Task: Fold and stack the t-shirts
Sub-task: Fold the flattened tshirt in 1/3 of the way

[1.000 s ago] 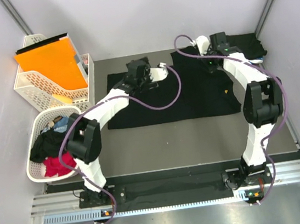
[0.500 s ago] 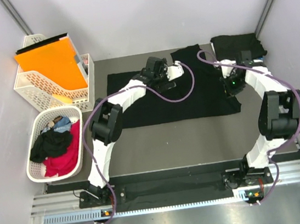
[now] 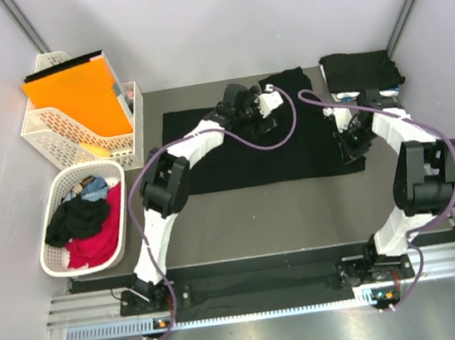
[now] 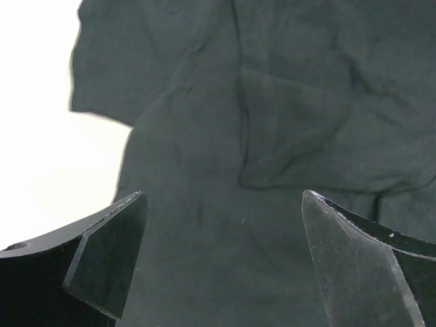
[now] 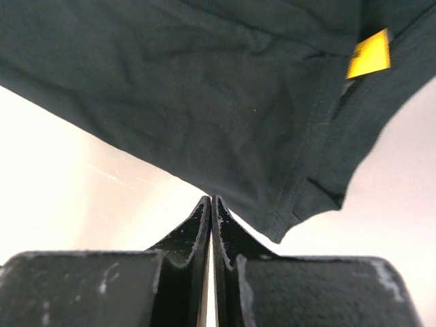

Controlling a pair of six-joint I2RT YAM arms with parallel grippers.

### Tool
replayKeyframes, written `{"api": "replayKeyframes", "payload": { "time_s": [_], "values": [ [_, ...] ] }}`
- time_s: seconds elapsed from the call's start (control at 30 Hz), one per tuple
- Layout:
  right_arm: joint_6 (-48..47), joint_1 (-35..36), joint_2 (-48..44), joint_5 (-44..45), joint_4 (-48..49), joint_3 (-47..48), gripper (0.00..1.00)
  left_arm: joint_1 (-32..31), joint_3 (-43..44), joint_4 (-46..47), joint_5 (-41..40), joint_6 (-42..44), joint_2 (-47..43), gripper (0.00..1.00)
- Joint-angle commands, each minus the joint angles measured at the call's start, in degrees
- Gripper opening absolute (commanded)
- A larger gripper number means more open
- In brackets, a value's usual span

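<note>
A black t-shirt (image 3: pixel 235 165) lies spread flat across the middle of the table. My left gripper (image 3: pixel 267 100) hovers open over its far part, near a sleeve; in the left wrist view the gripper (image 4: pixel 223 195) has only dark cloth (image 4: pixel 272 122) beneath it and nothing between its fingers. My right gripper (image 3: pixel 348 147) is at the shirt's right side, close to the near corner. In the right wrist view the gripper (image 5: pixel 211 199) is shut, tips right at the hem of the shirt (image 5: pixel 204 88), which bears a yellow tag (image 5: pixel 368 54). No cloth shows between the jaws.
A folded black stack (image 3: pixel 361 70) sits at the far right corner. A white lattice basket (image 3: pixel 52 262) at the left holds black and red shirts (image 3: pixel 84 226). Behind it another basket (image 3: pixel 46 131) holds an orange folder (image 3: pixel 75 94). Bare grey table (image 3: pixel 259 216) runs along the near side.
My right gripper moved from the shirt's far edge down its right side toward the near corner. My left gripper shifted right, over the far part of the shirt.
</note>
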Motion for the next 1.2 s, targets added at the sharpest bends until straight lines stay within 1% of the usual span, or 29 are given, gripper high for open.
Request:
{"api": "replayKeyframes", "payload": {
  "time_s": [0.0,0.1,0.13,0.17,0.2,0.23,0.27,0.3,0.33,0.37,0.4,0.43,0.6,0.7,0.73,0.87,1.17],
  "values": [
    [-0.4,-0.3,2.5,-0.9,-0.5,1.1,0.00,-0.3,5.8,1.3,4.8,-4.0,4.2,0.99],
    [-0.3,-0.3,3.9,-0.9,-0.6,1.4,0.00,-0.6,6.6,0.9,3.7,-3.4,5.8,0.98],
    [-0.1,-0.3,4.2,-1.0,-0.6,1.7,0.00,-0.8,6.5,0.9,3.7,-3.0,6.0,0.93],
    [-0.1,-0.3,4.3,-0.8,-0.5,2.0,0.00,-0.8,6.5,1.0,3.3,-2.7,6.3,0.91],
    [-0.1,-0.3,4.6,-0.8,-0.5,2.2,0.00,-0.8,6.6,1.1,3.1,-2.4,6.7,0.84],
    [0.0,-0.3,5.1,-0.8,-0.5,2.6,0.00,-0.8,6.6,1.0,3.1,-2.2,6.8,0.74],
    [0.0,-0.3,5.4,-0.6,-0.8,3.1,0.00,-0.9,6.6,1.2,3.1,-2.1,6.8,0.37],
    [0.0,-0.3,5.6,-0.7,-0.7,3.4,0.00,-0.9,6.6,1.4,2.8,-2.1,7.0,0.25],
    [0.0,-0.3,6.0,-0.7,-0.8,3.4,0.00,-0.9,6.6,1.6,2.7,-2.3,7.1,0.18],
    [0.0,-0.3,6.2,-0.7,-0.8,4.0,0.00,-0.9,6.5,2.0,2.6,-2.6,7.1,0.07],
    [0.0,-0.3,6.4,-0.7,-0.9,4.1,0.00,-0.9,6.6,2.1,2.6,-2.6,7.1,0.02],
    [0.0,-0.2,6.7,-0.7,-1.0,4.2,0.00,-0.9,6.6,2.2,2.6,-2.5,7.1,0.00],
    [-0.1,-0.3,7.9,-0.4,-0.9,4.6,0.00,-0.8,6.8,3.7,3.6,-2.8,6.9,0.00],
    [-0.2,-0.3,9.0,0.2,-0.7,4.5,0.00,-0.8,7.0,4.8,5.5,-4.5,6.8,0.00],
    [-0.3,-0.3,9.4,0.3,-0.7,4.5,0.00,-0.8,7.1,4.7,7.4,-5.0,6.8,0.00],
    [-0.5,-0.3,10.4,1.4,-0.4,4.8,0.00,-1.1,7.2,3.8,10.5,-3.9,6.9,0.00],
    [0.1,-0.3,12.2,1.4,-0.6,6.2,0.00,-1.6,9.5,1.8,11.7,-3.1,9.4,0.00]
  ]
}}
